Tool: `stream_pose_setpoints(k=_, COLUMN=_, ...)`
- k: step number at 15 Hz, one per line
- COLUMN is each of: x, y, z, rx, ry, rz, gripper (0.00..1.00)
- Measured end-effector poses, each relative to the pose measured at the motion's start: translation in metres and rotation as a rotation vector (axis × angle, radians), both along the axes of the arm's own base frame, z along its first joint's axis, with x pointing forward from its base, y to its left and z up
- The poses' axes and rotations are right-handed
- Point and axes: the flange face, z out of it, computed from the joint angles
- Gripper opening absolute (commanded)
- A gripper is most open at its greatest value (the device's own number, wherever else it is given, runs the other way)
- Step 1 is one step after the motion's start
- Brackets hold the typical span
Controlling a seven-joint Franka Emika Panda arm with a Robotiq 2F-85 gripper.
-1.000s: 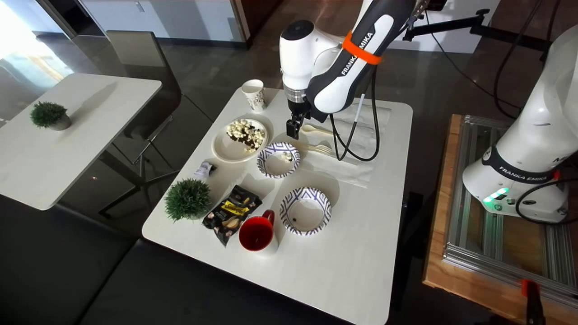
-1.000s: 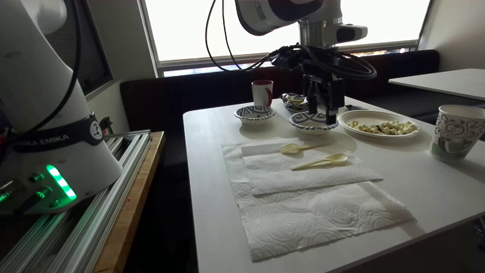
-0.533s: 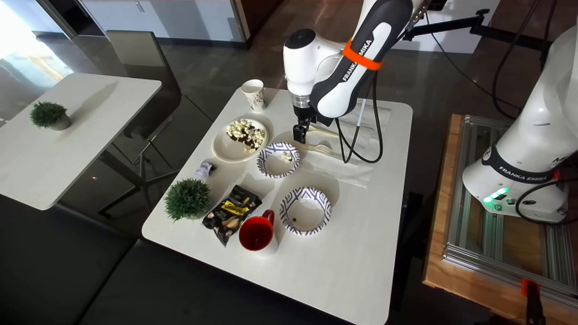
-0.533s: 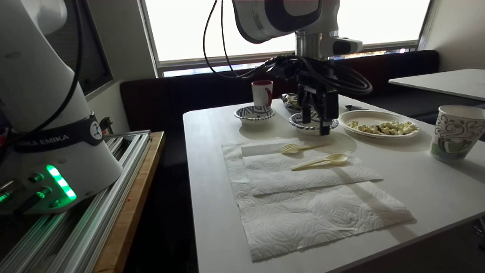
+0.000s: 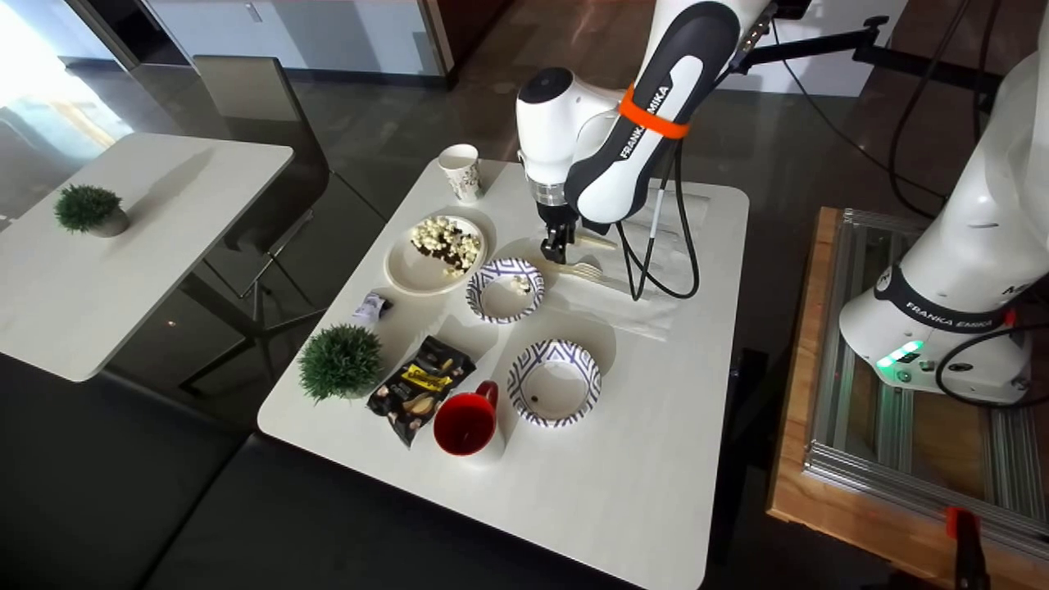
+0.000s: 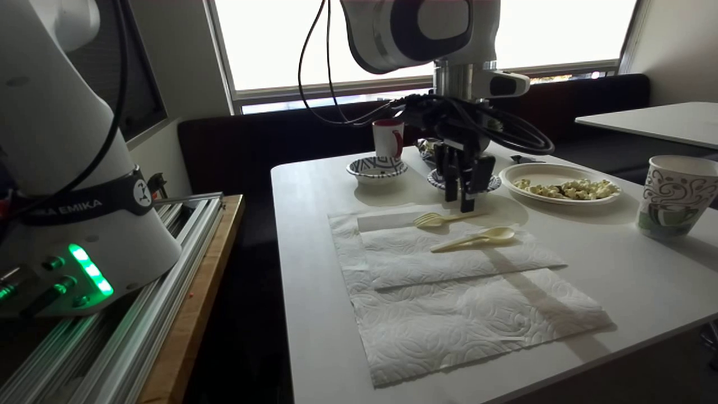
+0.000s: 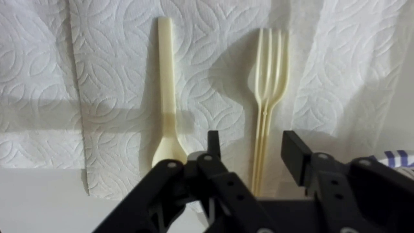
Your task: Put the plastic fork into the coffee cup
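A cream plastic fork (image 7: 265,106) lies on paper towel, its tines towards the top in the wrist view. My gripper (image 7: 252,142) stands open over the fork's handle, one finger on each side and a gap left on both. In an exterior view the fingertips (image 6: 467,203) hang just above the handle end of the fork (image 6: 431,220). The coffee cup (image 6: 677,196), a white paper cup with a swirl print, stands upright beyond the popcorn plate. Another exterior view has this coffee cup (image 5: 463,175) at the table's far corner.
A cream spoon (image 7: 167,97) lies beside the fork on the paper towel (image 6: 477,325). Close by the gripper sits a patterned bowl (image 5: 483,307). A popcorn plate (image 5: 406,266), a second bowl (image 5: 524,401), a red-lined mug (image 5: 483,447) and a snack bag (image 5: 426,381) share the table.
My gripper has come down towards the fork's handle, and its jaws have drawn partly together. Fork, spoon and coffee cup have stayed where they were.
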Motion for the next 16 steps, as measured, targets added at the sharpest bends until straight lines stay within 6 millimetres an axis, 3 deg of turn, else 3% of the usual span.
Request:
stream_pose_setpoints(k=3, x=0.0, y=0.003, z=-0.002, rx=0.001, ry=0.003, rz=0.021, gripper=0.41)
stream_pose_setpoints(k=7, x=-0.002, y=0.01, z=-0.007, rx=0.005, ry=0.013, rz=0.042, gripper=0.54)
stream_pose_setpoints(k=8, x=-0.002, y=0.012, z=-0.008, rx=0.006, ry=0.015, rz=0.047, gripper=0.49)
stream_pose_setpoints(k=11, x=-0.003, y=0.015, z=-0.014, rx=0.007, ry=0.025, rz=0.055, gripper=0.45)
stream_pose_setpoints(k=16, x=-0.005, y=0.014, z=-0.022, rx=0.005, ry=0.039, rz=0.053, gripper=0.49)
